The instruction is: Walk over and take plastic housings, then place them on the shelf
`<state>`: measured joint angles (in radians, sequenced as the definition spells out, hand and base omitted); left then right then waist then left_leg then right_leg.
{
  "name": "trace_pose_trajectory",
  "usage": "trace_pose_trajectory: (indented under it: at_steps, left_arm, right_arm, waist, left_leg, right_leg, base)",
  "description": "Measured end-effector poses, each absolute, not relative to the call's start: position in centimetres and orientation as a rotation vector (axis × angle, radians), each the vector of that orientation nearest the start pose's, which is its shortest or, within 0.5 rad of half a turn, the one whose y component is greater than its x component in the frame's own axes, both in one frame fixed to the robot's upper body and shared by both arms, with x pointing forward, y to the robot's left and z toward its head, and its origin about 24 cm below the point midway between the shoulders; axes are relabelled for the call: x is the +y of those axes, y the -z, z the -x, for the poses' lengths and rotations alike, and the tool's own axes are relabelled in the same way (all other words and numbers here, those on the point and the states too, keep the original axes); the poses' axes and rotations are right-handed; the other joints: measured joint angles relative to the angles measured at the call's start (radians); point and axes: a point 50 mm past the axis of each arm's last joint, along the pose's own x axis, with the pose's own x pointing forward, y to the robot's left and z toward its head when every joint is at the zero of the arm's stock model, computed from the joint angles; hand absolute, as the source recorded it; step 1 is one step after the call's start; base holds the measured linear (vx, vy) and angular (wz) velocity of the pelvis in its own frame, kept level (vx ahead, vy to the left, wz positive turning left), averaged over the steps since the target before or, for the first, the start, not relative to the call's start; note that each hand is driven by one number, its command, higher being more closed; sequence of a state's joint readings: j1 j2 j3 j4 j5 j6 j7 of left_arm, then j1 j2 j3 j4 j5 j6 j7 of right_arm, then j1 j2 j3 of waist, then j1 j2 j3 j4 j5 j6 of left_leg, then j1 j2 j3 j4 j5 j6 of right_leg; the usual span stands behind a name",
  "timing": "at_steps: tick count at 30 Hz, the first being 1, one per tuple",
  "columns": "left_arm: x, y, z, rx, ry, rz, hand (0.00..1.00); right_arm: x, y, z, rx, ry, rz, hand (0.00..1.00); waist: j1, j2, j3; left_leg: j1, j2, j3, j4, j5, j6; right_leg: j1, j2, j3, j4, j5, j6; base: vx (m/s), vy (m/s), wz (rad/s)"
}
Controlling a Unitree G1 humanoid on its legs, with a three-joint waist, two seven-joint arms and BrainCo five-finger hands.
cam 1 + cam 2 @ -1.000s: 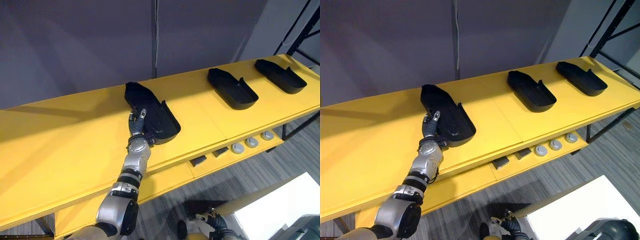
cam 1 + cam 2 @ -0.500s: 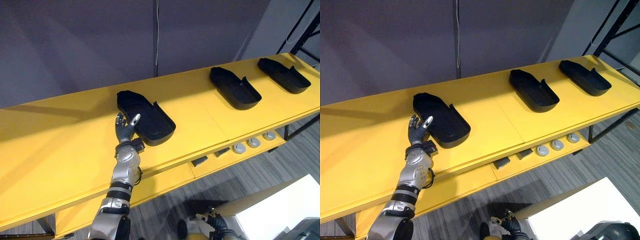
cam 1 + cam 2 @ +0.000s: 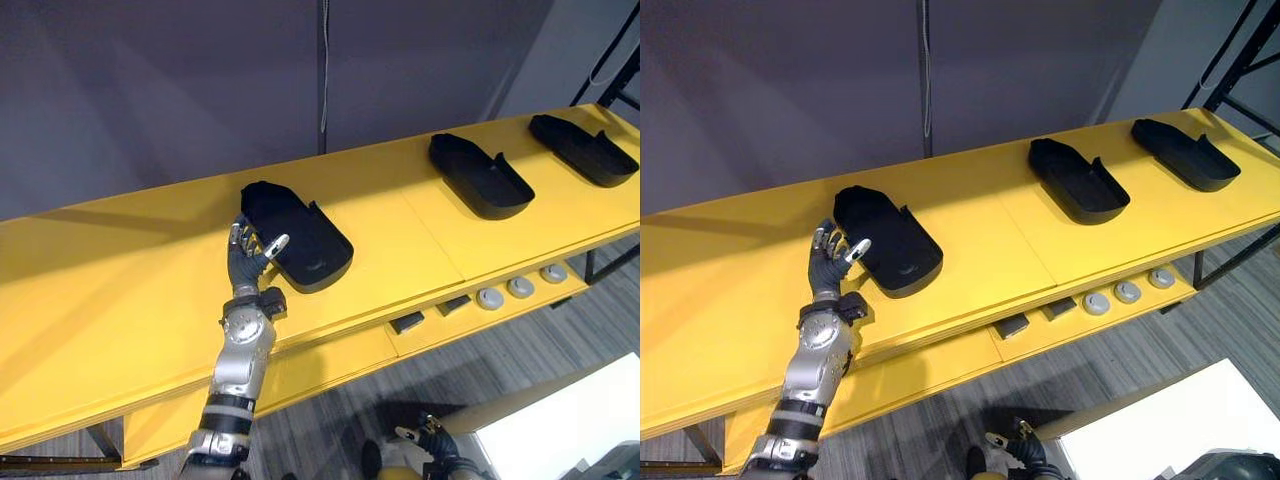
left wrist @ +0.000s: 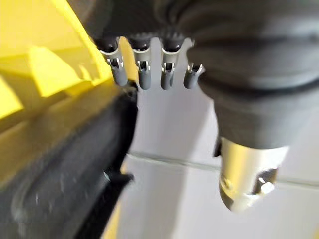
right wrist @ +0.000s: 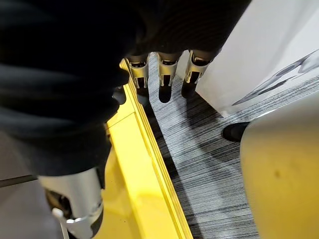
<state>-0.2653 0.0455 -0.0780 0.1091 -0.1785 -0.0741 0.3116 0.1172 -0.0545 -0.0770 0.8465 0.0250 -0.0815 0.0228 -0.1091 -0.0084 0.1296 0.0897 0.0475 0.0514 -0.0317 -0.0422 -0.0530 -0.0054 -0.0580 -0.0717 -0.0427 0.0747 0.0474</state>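
On yellow shelf [image 3: 120, 280], left robot hand [image 3: 245, 262] released nearest housing [image 3: 300, 240], fingers spread, right robot hand [image 5: 167, 79] slack

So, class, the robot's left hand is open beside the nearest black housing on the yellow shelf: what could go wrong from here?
1. The left hand is open right beside the nearest housing; moving, its thumb might catch the rim and drag the part askew.
2. That housing's near end lies toward the front edge of the yellow shelf, so a drag could pull it off.
3. The right hand hangs low by a yellow edge and may knock it.
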Motion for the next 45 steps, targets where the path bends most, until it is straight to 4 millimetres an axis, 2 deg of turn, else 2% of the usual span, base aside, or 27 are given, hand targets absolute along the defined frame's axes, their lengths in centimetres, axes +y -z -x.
trace_pose_trajectory:
  at_steps: [2, 4, 10, 18, 25, 31, 38, 45]
  left_arm:
    - [11.5, -9.7, -29.2, -0.234, -0.056, 0.122, 1.00]
    - [9.6, -10.2, -28.4, -0.290, 0.061, 0.047, 1.00]
    - [6.4, -9.9, -27.5, -0.324, 0.244, -0.123, 1.00]
    - [3.4, -6.5, -27.6, -0.238, 0.388, -0.349, 1.00]
    - [3.8, -4.2, -28.9, -0.134, 0.363, -0.488, 1.00]
    - [4.7, -5.5, -31.0, -0.144, 0.257, -0.495, 1.00]
    - [6.0, -6.7, -32.5, -0.155, 0.146, -0.477, 1.00]
    - [7.6, -6.8, -33.0, -0.132, 0.054, -0.450, 1.00]
  right_arm:
    - [-18.7, 14.1, -12.6, 0.881, 0.119, -0.012, 0.00]
    - [-18.8, 14.1, -12.5, 0.881, 0.120, -0.010, 0.00]
    - [-18.9, 14.0, -12.5, 0.876, 0.120, -0.005, 0.00]
    - [-18.9, 14.0, -12.6, 0.874, 0.119, -0.003, 0.00]
    - [-18.6, 14.0, -12.9, 0.868, 0.103, 0.005, 0.00]
    - [-18.0, 13.9, -13.2, 0.859, 0.080, 0.006, 0.00]
    - [-17.9, 13.7, -13.5, 0.844, 0.077, 0.004, 0.00]
    - [-17.7, 13.7, -13.7, 0.836, 0.080, 0.001, 0.00]
  waist:
    - [0.018, 0.001, 0.000]
    - [0.020, 0.005, -0.003]
    - [0.016, 0.023, -0.014]
    - [0.012, 0.026, -0.016]
    - [0.006, 0.018, -0.011]
    - [0.001, -0.009, 0.007]
    - [0.000, -0.009, 0.027]
    - [-0.010, -0.010, 0.029]
  left_leg:
    - [-0.002, 0.003, 0.000, 0.001, -0.003, 0.001]
    - [0.001, 0.003, 0.004, 0.002, -0.005, 0.002]
    - [0.001, 0.007, 0.005, 0.003, -0.007, 0.001]
    - [0.001, 0.012, 0.009, 0.002, -0.007, 0.000]
    - [0.001, 0.012, 0.029, -0.001, -0.007, 0.000]
    - [-0.013, 0.011, 0.043, 0.001, -0.007, 0.000]
    - [-0.015, 0.012, 0.057, -0.002, -0.007, -0.001]
    - [-0.013, 0.012, 0.056, -0.004, -0.007, -0.001]
  right_leg:
    - [-0.001, 0.000, 0.001, 0.000, 0.000, 0.000]
    - [0.001, 0.000, 0.003, 0.001, 0.000, 0.000]
    - [0.001, 0.004, 0.004, 0.001, 0.000, 0.000]
    - [0.001, 0.009, 0.007, -0.006, 0.001, 0.000]
    - [-0.002, 0.011, 0.026, -0.021, 0.015, 0.001]
    - [-0.013, 0.011, 0.038, -0.041, 0.034, -0.001]
    - [-0.023, 0.014, 0.052, -0.042, 0.036, -0.001]
    - [-0.022, 0.014, 0.051, -0.042, 0.036, -0.001]
  base:
    - [0.00, 0.000, 0.00]
    - [0.00, 0.010, -0.02]
    - [0.00, 0.004, -0.01]
    - [0.00, 0.000, 0.00]
    - [0.01, 0.016, -0.08]
    - [-0.01, 0.010, -0.07]
    - [0.02, 0.004, -0.06]
    - [0.00, 0.000, 0.00]
